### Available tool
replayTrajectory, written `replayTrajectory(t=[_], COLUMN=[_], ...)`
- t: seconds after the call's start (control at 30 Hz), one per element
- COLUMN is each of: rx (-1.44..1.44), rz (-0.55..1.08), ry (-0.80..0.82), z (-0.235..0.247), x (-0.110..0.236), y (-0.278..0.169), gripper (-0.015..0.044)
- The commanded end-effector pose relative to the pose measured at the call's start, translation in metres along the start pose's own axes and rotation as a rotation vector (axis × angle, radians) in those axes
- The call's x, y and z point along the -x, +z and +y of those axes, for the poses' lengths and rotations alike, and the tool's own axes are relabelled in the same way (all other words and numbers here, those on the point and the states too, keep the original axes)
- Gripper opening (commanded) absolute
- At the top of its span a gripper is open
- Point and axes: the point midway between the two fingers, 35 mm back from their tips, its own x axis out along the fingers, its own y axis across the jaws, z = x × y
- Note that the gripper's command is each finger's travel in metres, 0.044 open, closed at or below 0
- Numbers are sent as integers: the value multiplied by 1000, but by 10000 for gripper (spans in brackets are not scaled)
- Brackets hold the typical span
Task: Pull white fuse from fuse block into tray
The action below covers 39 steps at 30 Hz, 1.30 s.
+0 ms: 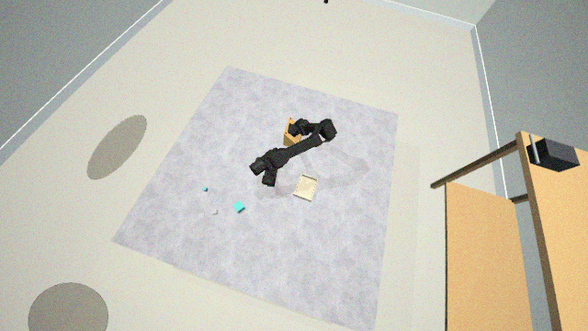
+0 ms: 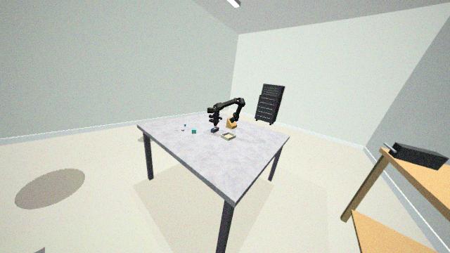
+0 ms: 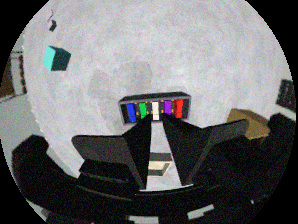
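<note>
The fuse block (image 3: 154, 99) (image 2: 214, 130) is a small dark box on the table holding a row of coloured fuses. The white fuse (image 3: 154, 111) stands in the middle of the row, between a green and a purple one. My gripper (image 3: 156, 116) (image 1: 268, 178) (image 2: 215, 122) hangs above the block with its fingers a narrow gap apart. Table and part of the beige tray show between them, and they line up with the white fuse. In the top view the gripper hides the block. The beige tray (image 1: 306, 188) (image 2: 228, 135) lies empty just to the right of the block.
A teal cube (image 1: 238, 207) (image 2: 194, 131) (image 3: 56, 59) lies left of the block. A tiny teal piece (image 1: 205, 188) and a small white piece (image 1: 214, 211) lie further left. The arm's orange base stand (image 1: 289, 134) (image 2: 230, 123) is behind the tray.
</note>
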Motion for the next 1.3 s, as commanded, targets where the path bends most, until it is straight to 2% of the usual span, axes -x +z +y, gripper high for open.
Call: replayTrajectory(t=[0.0, 1.27], rx=[-3, 0], rz=[4, 3], ry=[0, -2], z=[-1, -2], x=[-6, -26], y=[-1, -2], gripper=[69, 63])
